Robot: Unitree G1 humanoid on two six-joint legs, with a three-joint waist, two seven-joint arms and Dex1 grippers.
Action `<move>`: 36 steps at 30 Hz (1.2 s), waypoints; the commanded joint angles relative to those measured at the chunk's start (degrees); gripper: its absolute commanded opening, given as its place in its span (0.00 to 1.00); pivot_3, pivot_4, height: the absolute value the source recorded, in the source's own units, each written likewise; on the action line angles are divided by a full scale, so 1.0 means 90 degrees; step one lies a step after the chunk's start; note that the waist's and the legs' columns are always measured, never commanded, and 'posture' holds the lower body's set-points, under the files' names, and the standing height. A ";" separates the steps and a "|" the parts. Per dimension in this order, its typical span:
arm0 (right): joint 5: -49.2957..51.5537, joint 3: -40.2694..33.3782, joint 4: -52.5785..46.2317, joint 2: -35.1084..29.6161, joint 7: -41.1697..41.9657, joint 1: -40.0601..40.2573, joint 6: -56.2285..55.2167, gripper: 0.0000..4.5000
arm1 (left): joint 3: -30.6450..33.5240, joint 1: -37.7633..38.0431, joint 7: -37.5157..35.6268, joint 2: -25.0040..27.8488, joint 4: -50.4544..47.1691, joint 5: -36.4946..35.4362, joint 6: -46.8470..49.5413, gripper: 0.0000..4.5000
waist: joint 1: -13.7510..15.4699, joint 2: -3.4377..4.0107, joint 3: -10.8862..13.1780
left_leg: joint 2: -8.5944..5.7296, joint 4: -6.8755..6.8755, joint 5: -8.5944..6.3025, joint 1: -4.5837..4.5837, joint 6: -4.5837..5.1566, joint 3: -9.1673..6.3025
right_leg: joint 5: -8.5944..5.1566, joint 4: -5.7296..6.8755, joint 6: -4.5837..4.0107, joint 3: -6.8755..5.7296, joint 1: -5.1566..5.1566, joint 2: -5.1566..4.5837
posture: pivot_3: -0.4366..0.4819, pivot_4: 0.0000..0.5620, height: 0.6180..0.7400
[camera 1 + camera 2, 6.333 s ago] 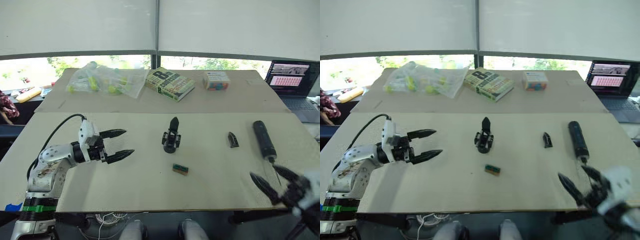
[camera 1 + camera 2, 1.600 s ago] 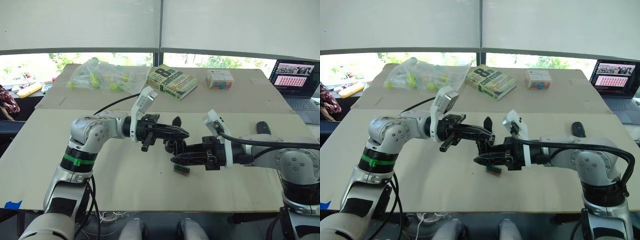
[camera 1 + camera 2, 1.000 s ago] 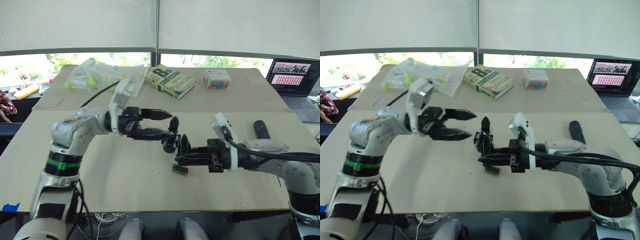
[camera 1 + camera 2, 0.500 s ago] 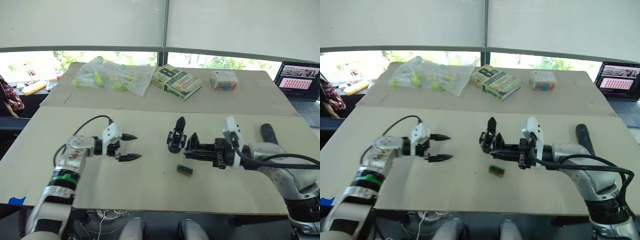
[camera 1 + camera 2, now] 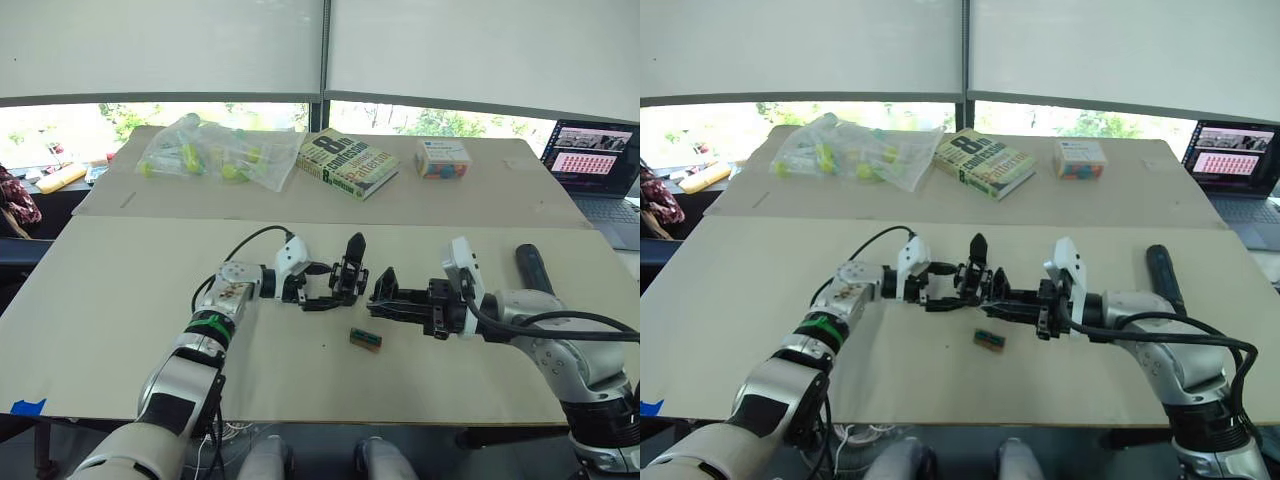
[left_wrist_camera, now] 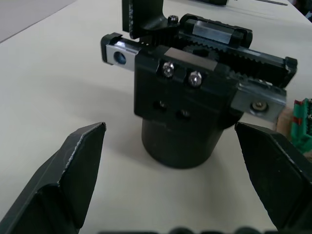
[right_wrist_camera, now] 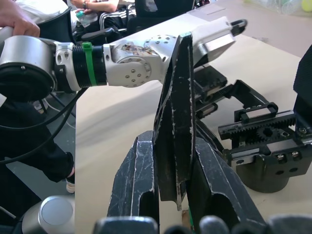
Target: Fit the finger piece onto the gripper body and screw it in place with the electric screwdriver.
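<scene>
- Your left end effector [image 5: 318, 297] is spread wide around the gripper body [image 6: 187, 114], not clamping it.
- Your right end effector [image 7: 175, 165] pinches the finger piece [image 7: 174, 122] beside it.
- Push now and the unclamped body could tip or slide.
- Electric screwdriver [image 5: 534, 271] lies unused on the tabletop [image 5: 120, 290].

I see the gripper body [image 5: 349, 279] standing mid-table [image 5: 120, 300], my left gripper [image 5: 325, 288] spread around its base from the left. My right gripper [image 5: 383, 295], just right of it, pinches the finger piece [image 7: 174, 122]. The electric screwdriver [image 5: 533, 270] lies far right, a small block [image 5: 365, 339] nearer me.
</scene>
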 commanded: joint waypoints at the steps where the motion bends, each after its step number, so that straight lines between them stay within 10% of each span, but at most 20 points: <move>1: 0.0124 -0.0277 -0.0322 -0.0006 -0.0102 0.0062 -0.0082 0.09 | 0.0019 -0.0270 -0.0020 -0.0128 0.0320 0.0157 -0.0309 1.00 | -0.0007 0.0000 0.0000 | 0.0000 0.0000 0.0000 0.0000 0.0000 0.0000 | 0.0000 0.0000 0.0000 0.0001 0.0000 0.0000 | 0.48 0.27 1.00; 11: 0.0193 -0.0424 -0.0587 -0.0003 -0.0387 0.0261 -0.0039 0.09 | 0.0124 -0.0545 0.0086 -0.0393 0.0949 0.0419 -0.0587 1.00 | 0.0001 -0.0001 0.0001 | 0.0000 0.0001 0.0000 0.0000 0.0000 -0.0001 | 0.0000 0.0001 0.0001 0.0000 0.0000 -0.0001 | 0.48 0.27 1.00; 17: 0.0182 -0.0483 -0.0646 -0.0013 -0.0424 0.0356 -0.0066 0.09 | 0.0076 -0.0564 0.0075 -0.0405 0.1100 0.0598 -0.0733 0.51 | 0.0001 -0.0001 0.0001 | 0.0001 0.0000 0.0000 0.0000 0.0000 -0.0001 | 0.0001 0.0002 0.0001 0.0000 0.0000 -0.0001 | 0.48 0.27 1.00; 36: -0.1801 0.0928 0.1438 0.1554 -0.0399 -0.1233 -0.2130 0.09 | 0.0083 -0.0367 0.0348 -0.0526 0.0737 0.0764 -0.0752 0.51 | 0.0008 -0.0001 0.0001 | -0.0006 0.0008 0.0000 0.0000 0.0000 0.0000 | 0.0004 0.0009 0.0004 0.0001 0.0002 0.0002 | 0.48 0.27 1.00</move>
